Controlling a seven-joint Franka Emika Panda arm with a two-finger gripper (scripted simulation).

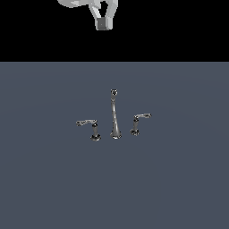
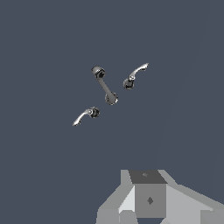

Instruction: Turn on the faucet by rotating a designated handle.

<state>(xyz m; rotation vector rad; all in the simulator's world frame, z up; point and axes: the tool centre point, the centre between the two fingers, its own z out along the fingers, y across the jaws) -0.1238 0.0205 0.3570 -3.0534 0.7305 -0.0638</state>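
Robot tool (image 1: 104,21) high above a small chrome faucet (image 1: 115,117), well apart from it.

The tool hung at the top edge of the exterior view, holding nothing; whether its fingers were spread or closed could not be told. The faucet stood on the grey desk (image 1: 188,179) far below. The handle (image 1: 138,121), with the shorter lever on a dark stubby post, sat to the exterior view's right of the spout (image 1: 114,114), its lever pointing further right. The other handle (image 1: 90,126) sat to the left. The tool would likely need to descend and shift slightly toward the exterior view's right.
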